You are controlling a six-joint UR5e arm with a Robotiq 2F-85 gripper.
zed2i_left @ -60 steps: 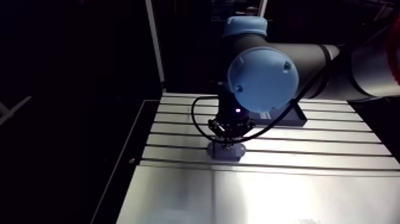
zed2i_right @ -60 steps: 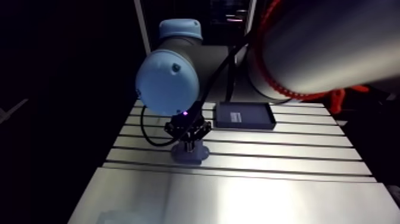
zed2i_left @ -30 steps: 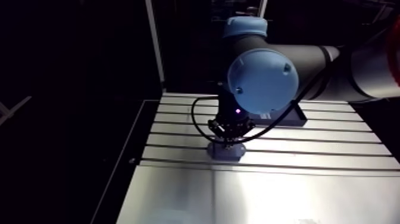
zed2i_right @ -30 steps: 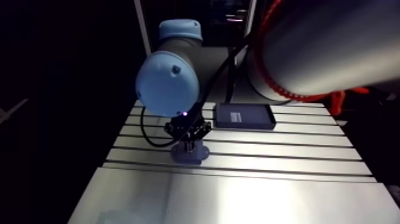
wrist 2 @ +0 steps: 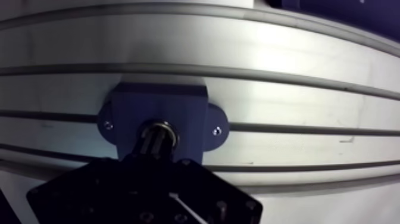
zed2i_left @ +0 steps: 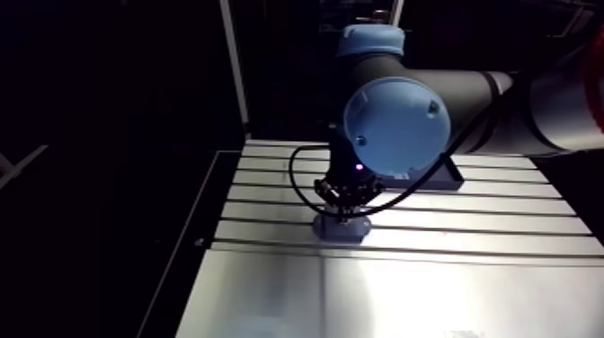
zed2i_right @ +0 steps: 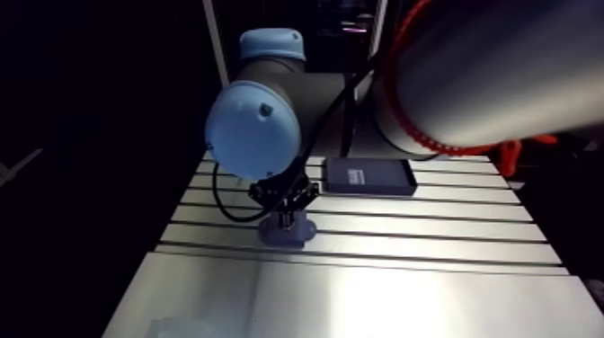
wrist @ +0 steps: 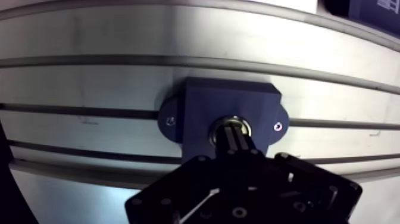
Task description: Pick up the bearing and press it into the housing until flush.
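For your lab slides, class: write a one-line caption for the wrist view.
Shut gripper tips rest on the metal bearing in the blue housing, on the slotted table.

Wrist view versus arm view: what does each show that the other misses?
Only the wrist view shows two screws in the housing and the metal bearing in its bore. Only the arm view shows the dark tray behind and the blue joint cap. Both show the gripper over the housing on the slotted table.

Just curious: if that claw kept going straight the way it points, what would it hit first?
The metal bearing in the blue housing; the claw seems to touch it, though depth is unclear.
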